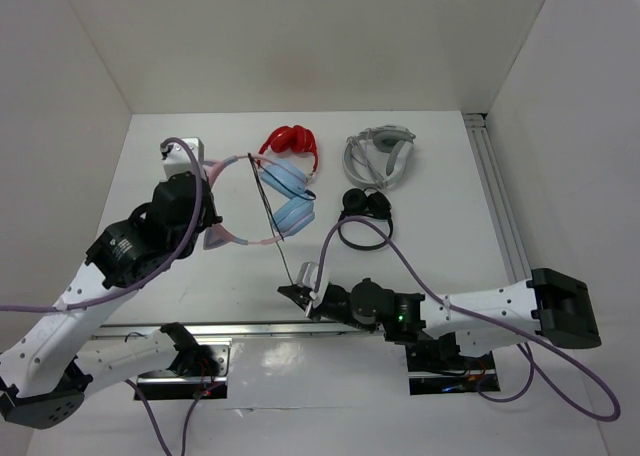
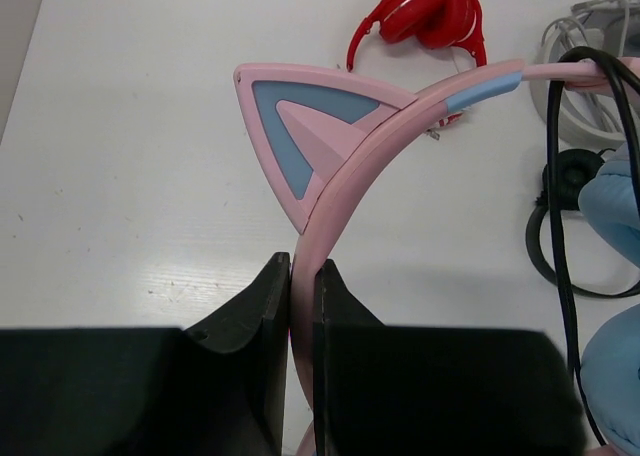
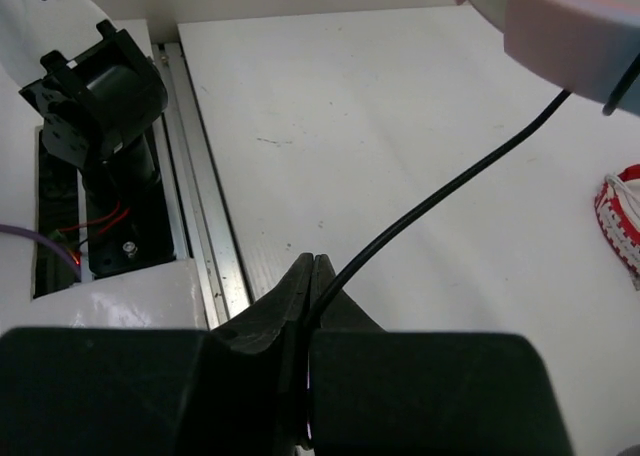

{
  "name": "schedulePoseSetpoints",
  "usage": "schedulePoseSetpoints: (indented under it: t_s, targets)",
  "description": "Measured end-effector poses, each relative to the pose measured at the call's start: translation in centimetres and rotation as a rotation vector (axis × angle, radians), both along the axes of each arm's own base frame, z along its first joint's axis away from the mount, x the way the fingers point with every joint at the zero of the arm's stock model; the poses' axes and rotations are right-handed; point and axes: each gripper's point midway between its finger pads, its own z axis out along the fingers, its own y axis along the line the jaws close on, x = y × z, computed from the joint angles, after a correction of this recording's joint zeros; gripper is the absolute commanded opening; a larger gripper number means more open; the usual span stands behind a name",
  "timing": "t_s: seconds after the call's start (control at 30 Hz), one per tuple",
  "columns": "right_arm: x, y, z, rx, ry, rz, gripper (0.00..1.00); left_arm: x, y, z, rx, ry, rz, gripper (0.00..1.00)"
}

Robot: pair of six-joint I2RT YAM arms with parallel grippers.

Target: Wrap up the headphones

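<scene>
Task item: here are the cat-ear headphones (image 1: 290,194), with light blue round earcups on a pink headband (image 2: 372,154). They are held up above the bench, earcups toward the centre, band arching out to the left.
Left tool: the left tool (image 2: 302,268) is pinching that pink headband. Its black fingers are pressed against either side of the band, just below a pink-and-blue cat ear (image 2: 300,126).
Right tool: the right tool (image 3: 313,266) is squeezed tight on the thin dark cable (image 3: 440,191), down by the near edge of the white bench (image 1: 450,246).
Cable: it's drawn out in a straight line in the top view. It runs from the far end of the headband, past the left of the blue earcups, and down to the right tool. The left wrist view shows it hooked over the band.
Behind: a folded red pair of headphones (image 1: 292,141) sits on the bench, lower than the far earcup; they're not touching.
To the right: a white-grey over-ear pair (image 1: 378,156) lies well apart. A small black pair (image 1: 365,204) is nearer, its own dark headband curved on the bench.
In the way: the right arm's purple lead (image 1: 420,281) drapes across the bench beside that black headband. An aluminium rail (image 3: 205,216) runs just beside the right tool.
</scene>
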Motion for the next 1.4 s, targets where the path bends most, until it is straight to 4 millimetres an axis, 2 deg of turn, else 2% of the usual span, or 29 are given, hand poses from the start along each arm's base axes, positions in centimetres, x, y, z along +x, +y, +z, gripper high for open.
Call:
schedulePoseSetpoints:
  t_s: [0.03,0.2,0.33,0.43,0.53,0.77,0.8,1.0,1.13,1.2,1.3,1.4]
  targets:
    - [0.0,-0.1,0.2,-0.004,-0.004,-0.003,0.06,0.1,0.0,0.0,0.009,0.000,-0.005,0.00]
    - [0.1,0.0,1.3,-0.031,-0.029,-0.016,0.06,0.5,-0.2,-0.3,0.046,-0.005,-0.025,0.00]
    - [0.1,0.3,2.2,-0.054,-0.041,-0.025,0.06,0.7,-0.2,-1.9,0.086,0.021,-0.032,0.00]
    - [0.1,0.2,2.3,-0.102,-0.047,-0.028,0.10,0.6,-0.2,-3.2,0.110,0.048,-0.036,0.00]
    - [0.1,0.2,2.9,-0.131,-0.052,-0.029,0.10,0.7,0.1,-3.8,0.121,0.054,-0.026,0.00]
    - [0.2,-0.3,2.2,-0.214,-0.062,-0.030,0.12,0.5,0.9,-3.5,0.113,0.025,-0.015,0.00]
    - [0.2,-0.3,2.3,-0.223,-0.063,-0.030,0.15,0.5,0.9,-3.4,0.110,0.021,-0.014,0.00]
    - [0.4,-0.5,3.2,-0.242,-0.066,-0.044,0.16,0.4,1.0,-3.2,0.105,0.012,-0.015,0.00]
    - [0.7,-1.2,2.4,-0.287,-0.067,-0.064,0.17,0.4,1.0,-3.5,0.109,0.015,-0.015,0.00]
    - [0.8,-1.6,2.0,-0.314,-0.066,-0.073,0.15,0.4,0.9,-3.6,0.112,0.017,-0.022,0.00]
    - [0.9,-2.1,2.0,-0.354,-0.068,-0.085,0.01,0.5,0.5,-3.6,0.118,0.021,-0.054,0.00]
    - [0.9,-2.3,3.4,-0.371,-0.071,-0.090,0.00,0.7,-0.7,-4.0,0.111,0.025,-0.117,0.00]
